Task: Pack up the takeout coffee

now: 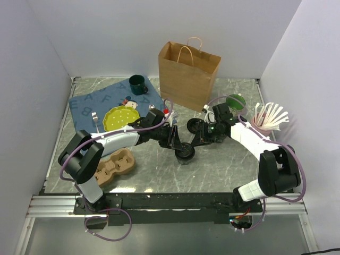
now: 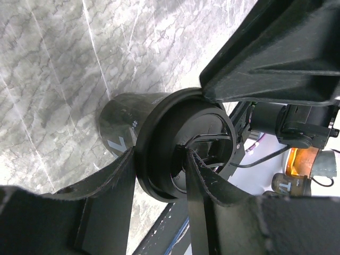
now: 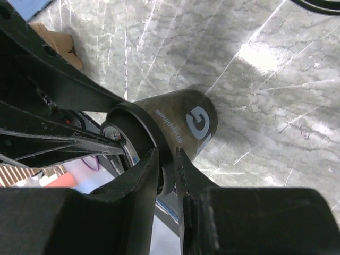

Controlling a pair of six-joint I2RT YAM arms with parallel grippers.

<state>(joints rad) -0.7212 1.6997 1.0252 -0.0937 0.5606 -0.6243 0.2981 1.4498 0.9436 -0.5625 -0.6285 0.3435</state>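
Nearest the overhead camera, the mounting rail point(image 1: 170, 202) carries both arms, and both reach toward the brown paper bag point(image 1: 188, 71). The takeout coffee point(image 1: 185, 153) stands on the marble tabletop point(image 1: 159, 178) in front of the bag, on the rail side and well apart from it. Its lid faces up, so its long axis looks upright, like the bag's open mouth. The left gripper point(image 1: 178, 146) meets it from the bag's left, the right gripper point(image 1: 193, 142) from the bag's right, and the right one is slightly nearer the bag.

From the left wrist, the left gripper point(image 2: 159, 159) has its jaws half closed across the lid point(image 2: 207, 133). One jaw sits outside the rim and one on the lid's top, holding the cup there.

From the right wrist, the right gripper point(image 3: 167, 156) has narrow jaws part open at the same rim on the opposite side, not yet pinching it. The dark cup wall (marked with a pale "G") runs away from them toward the tabletop.

The coming move likely turns on the right gripper closing at the lid's rim. Because the left gripper's hold is on the lid alone, the lid may come off.
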